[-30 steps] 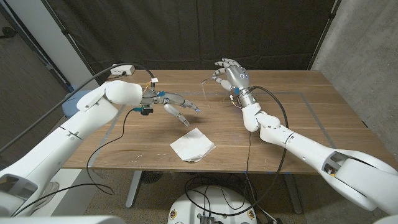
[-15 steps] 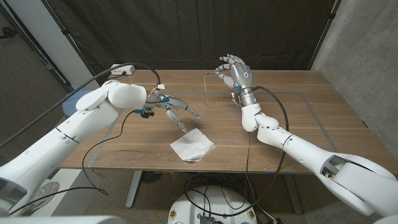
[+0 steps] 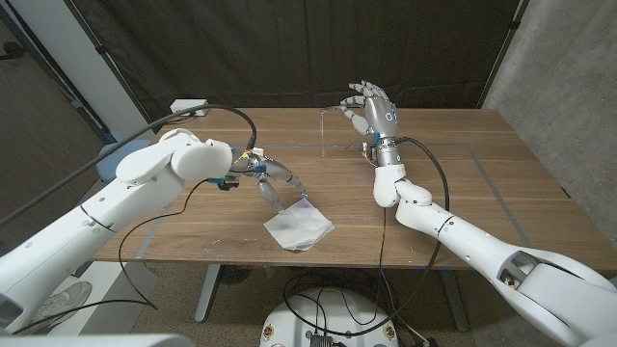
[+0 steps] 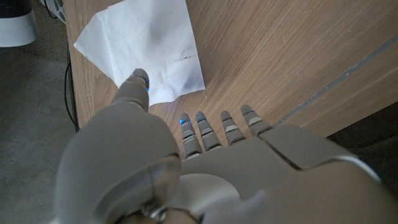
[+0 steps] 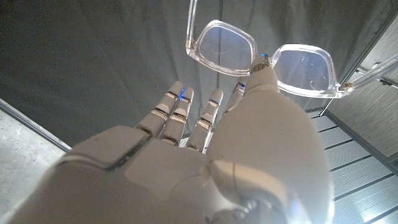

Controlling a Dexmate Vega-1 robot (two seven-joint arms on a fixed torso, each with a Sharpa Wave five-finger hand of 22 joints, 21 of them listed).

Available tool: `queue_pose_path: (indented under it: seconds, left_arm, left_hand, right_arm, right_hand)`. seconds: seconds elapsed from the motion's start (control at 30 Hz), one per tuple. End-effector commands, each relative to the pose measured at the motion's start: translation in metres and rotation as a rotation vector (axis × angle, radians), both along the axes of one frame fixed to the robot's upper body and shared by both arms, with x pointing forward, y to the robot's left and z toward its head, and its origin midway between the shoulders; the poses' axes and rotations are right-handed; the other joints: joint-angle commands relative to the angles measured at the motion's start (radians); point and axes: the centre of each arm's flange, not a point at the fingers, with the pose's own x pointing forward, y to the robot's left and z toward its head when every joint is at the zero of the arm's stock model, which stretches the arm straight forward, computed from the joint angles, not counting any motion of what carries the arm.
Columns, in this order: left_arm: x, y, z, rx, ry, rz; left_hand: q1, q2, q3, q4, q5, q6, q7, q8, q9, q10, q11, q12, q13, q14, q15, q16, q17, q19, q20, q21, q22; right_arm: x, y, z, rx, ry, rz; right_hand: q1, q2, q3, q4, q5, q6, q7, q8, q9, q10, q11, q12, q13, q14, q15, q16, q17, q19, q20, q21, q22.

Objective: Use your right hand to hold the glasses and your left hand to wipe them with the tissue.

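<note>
- Head view: the right hand (image 3: 376,114) is holding the clear-framed plastic glasses (image 3: 333,108) up above the far middle of the wooden table (image 3: 482,183), so that half of the job looks done. The left hand (image 3: 275,181) is reaching down, fingers spread and grasping nothing, just left of the white square tissue (image 3: 299,225) lying near the table's near edge. Tissue not yet picked up; wiping not begun.
- Left wrist view: the left hand's thumb tip is showing over the tissue's corner; I cannot tell if it is touching.
- Right wrist view: glasses are pinched near the bridge; the temple arms are running out of frame. From the head camera the frames are thin and hard to make out.
</note>
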Motion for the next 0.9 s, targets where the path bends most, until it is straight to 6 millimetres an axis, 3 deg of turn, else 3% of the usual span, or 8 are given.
queue_pose_path:
  seconds: [0.03,0.47,0.9]
  left_arm:
    - [-0.007,-0.014,-0.024,0.118,-0.096,-0.019]
    - [-0.002,-0.021,-0.044,0.139,-0.057,-0.074]
    - [-0.011,-0.024,-0.068,0.218,-0.243,-0.078]
  left_hand:
    - [0.011,0.0,-0.007,-0.002,0.006,-0.033,0.0,-0.011,0.005,-0.043,0.0,-0.017,0.008,-0.03,0.005,-0.01,0.01,-0.029,0.008,-0.011,0.005]
    - [0.002,0.001,-0.022,0.01,0.01,-0.067,-0.001,-0.016,0.009,-0.02,0.006,-0.004,0.016,-0.018,-0.005,0.002,0.022,-0.024,0.006,-0.003,0.008]
    - [-0.001,-0.006,-0.037,0.015,0.013,-0.031,0.0,0.005,0.015,0.014,0.0,0.011,0.021,0.007,-0.02,0.014,0.03,-0.003,0.004,0.009,0.008]
  right_arm:
    - [-0.008,-0.01,-0.012,0.056,-0.008,-0.015]
    - [-0.013,-0.015,-0.015,0.071,-0.028,-0.03]
    - [-0.016,-0.012,-0.016,0.066,-0.042,-0.031]
  right_hand:
    - [0.0,0.015,-0.003,0.0,0.007,0.04,-0.042,-0.006,0.025,-0.001,0.002,-0.003,0.001,-0.002,-0.189,0.001,0.002,-0.005,-0.122,0.005,0.003]
    - [0.0,0.017,-0.012,0.004,0.005,0.043,-0.043,-0.011,0.028,0.0,0.002,-0.005,0.001,-0.001,-0.189,0.001,0.002,-0.006,-0.121,0.008,0.002]
    - [-0.004,0.019,-0.021,0.009,0.004,0.048,-0.043,-0.013,0.031,0.004,0.003,-0.006,0.002,0.002,-0.189,0.002,0.002,-0.007,-0.122,0.01,0.001]
